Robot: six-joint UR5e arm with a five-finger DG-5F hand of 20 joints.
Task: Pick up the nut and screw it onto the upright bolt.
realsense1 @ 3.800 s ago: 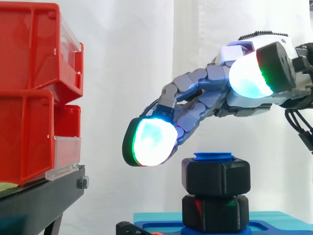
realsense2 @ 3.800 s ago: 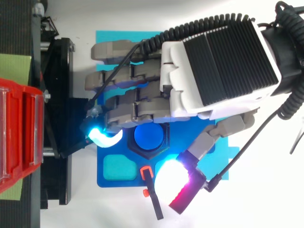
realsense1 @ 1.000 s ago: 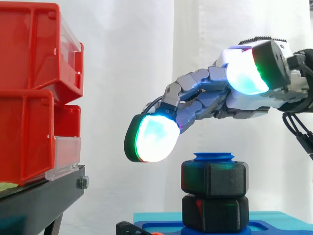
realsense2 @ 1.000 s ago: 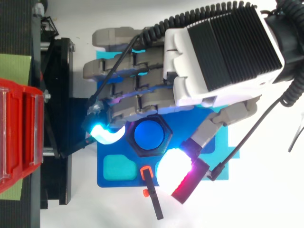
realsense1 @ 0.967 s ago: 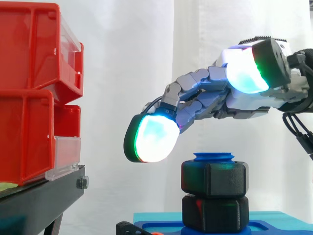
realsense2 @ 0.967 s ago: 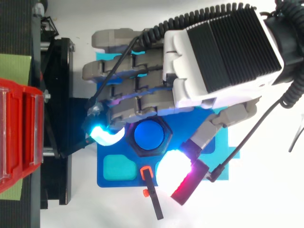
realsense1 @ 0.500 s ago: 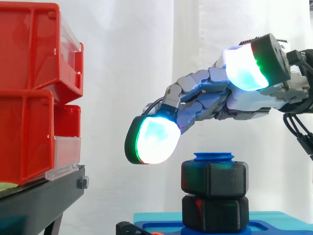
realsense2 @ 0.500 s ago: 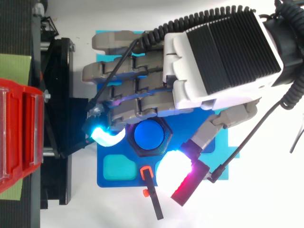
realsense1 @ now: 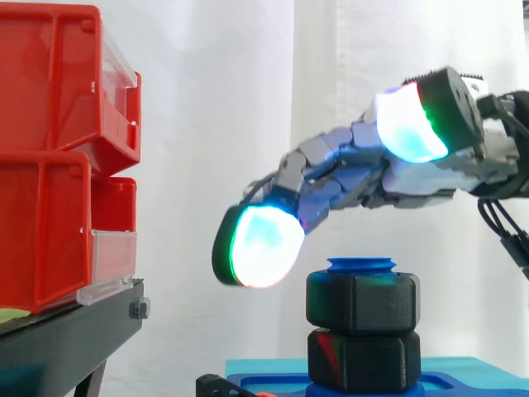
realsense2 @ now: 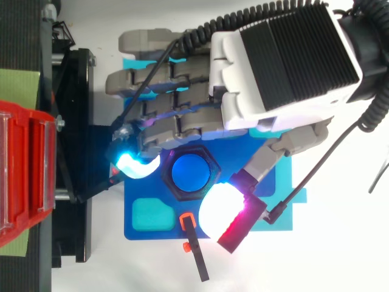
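your hand [realsense1: 413,178] hovers over the nut [realsense1: 364,302], fingers loosely spread and gently curved, clasping nothing. one glowing fingertip [realsense1: 264,246] hangs just left of the nut, clear of it; seen from above, the thumb pad [realsense2: 220,210] sits off its near side. the black nut rides near the top of the upright blue bolt [realsense2: 189,171], above a second black nut [realsense1: 364,360] on the blue base [realsense2: 161,230]. red bins [realsense1: 50,165] stand well apart at left.

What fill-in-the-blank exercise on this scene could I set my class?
The bolt is ___ in colour. The nut on it is ___. The open hand hovers ___ the nut. The bins are ___.
Missing words: blue; black; above; red.
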